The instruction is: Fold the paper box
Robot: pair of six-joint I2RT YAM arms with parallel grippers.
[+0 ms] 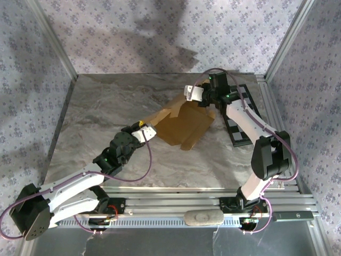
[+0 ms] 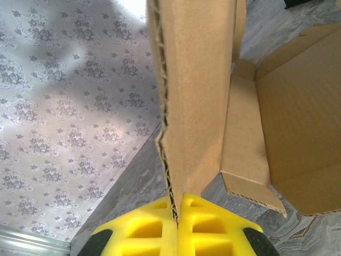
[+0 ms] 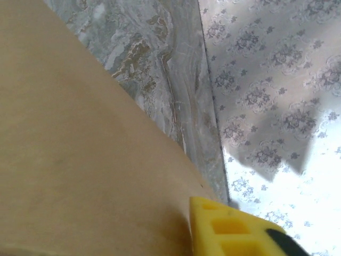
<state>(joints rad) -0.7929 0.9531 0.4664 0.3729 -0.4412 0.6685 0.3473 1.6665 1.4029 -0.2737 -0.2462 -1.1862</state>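
Clamped on the box [image 1: 184, 125] with the left fingers [image 1: 148, 132], at the corner of the sheet nearest that arm. In the left wrist view, left fingers [image 2: 187, 213] pressed together on the raw corrugated edge of a flap [image 2: 197, 96], with nothing between the yellow pads but the thickness of the card. Rising straight up out of the pinch, that flap, filling the middle above the fingertips. Just right of the fingers, a lower side wall ending in a pointed tab, and past it the broad brown inside of the box [image 2: 298, 106], held up over the grey marbled worktop [image 2: 133, 176]. Left of the fingers, patterned wall [image 2: 64, 106].

At the far edge of the box, across from the left fingers, the right fingers [image 1: 193, 95], at or just over the card there. In the right wrist view, one yellow tip of the right fingers [image 3: 224, 226] low on the right, with a wide smooth panel of the box [image 3: 80, 160] hard against its left side and spreading away up-left. Cannot tell whether that pair is closed on the panel or standing apart, with the second tip hidden. Beyond the tip, worktop [image 3: 144, 64], then wall [image 3: 277, 80].

Right of the right fingers in the top view, a checkerboard [image 1: 240, 128] flat on the worktop [image 1: 106, 106], near the box and partly under the arm.
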